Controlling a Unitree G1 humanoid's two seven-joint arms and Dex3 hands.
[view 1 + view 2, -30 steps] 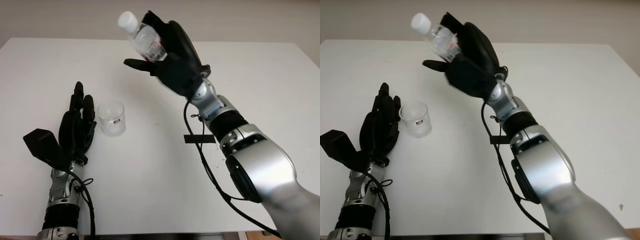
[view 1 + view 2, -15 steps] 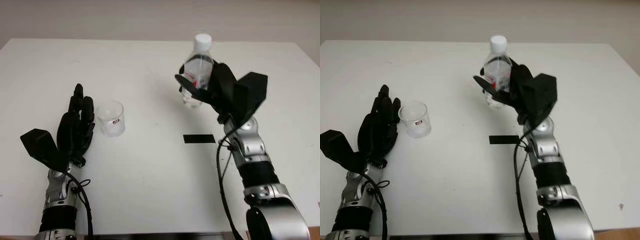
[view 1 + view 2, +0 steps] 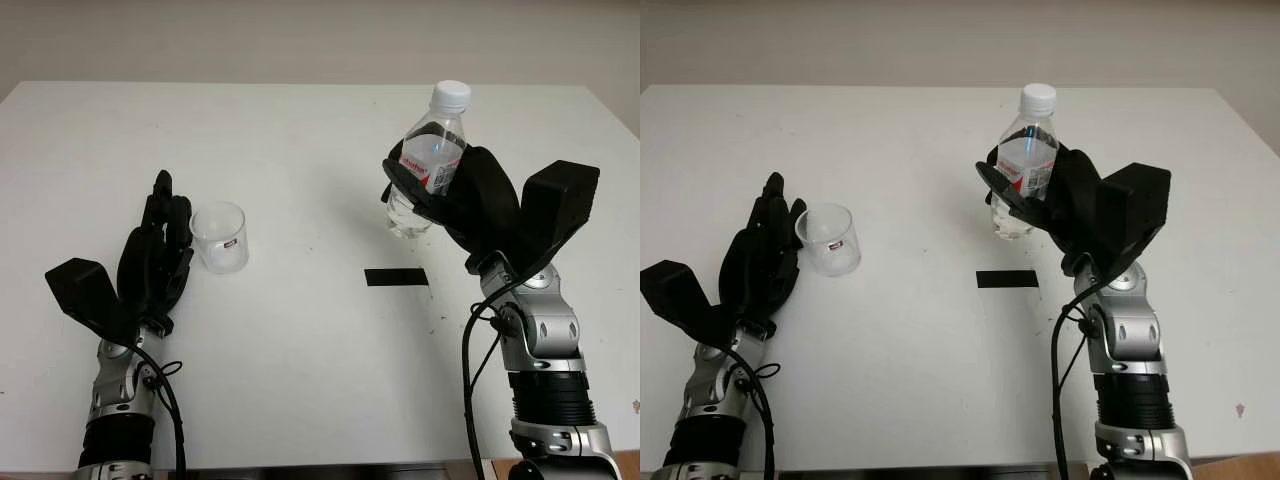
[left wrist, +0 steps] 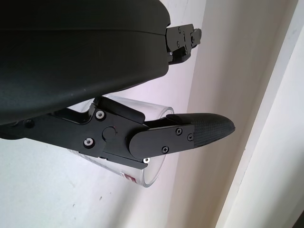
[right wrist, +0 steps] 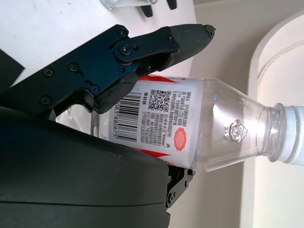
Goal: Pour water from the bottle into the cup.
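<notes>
A clear plastic bottle [image 3: 428,165] with a white cap and a red-and-white label is nearly upright above the table's right middle, my right hand [image 3: 462,200] shut around its body. In the right wrist view the fingers [image 5: 142,52] press across the label of the bottle [image 5: 190,123]. Its base is clear of the table. A clear cup [image 3: 221,237] stands upright at the left. My left hand [image 3: 158,250] is open just left of the cup, and in the left wrist view one finger [image 4: 190,135] crosses in front of the cup [image 4: 154,171].
A black strip of tape [image 3: 396,277] lies on the white table [image 3: 300,380] between cup and bottle, nearer my right hand. Cables hang along both forearms. The table's far edge meets a pale wall.
My right hand carried the bottle from tilted high above the table's middle over to the right, turned it upright and brought it lower. The left hand and cup stayed put.
</notes>
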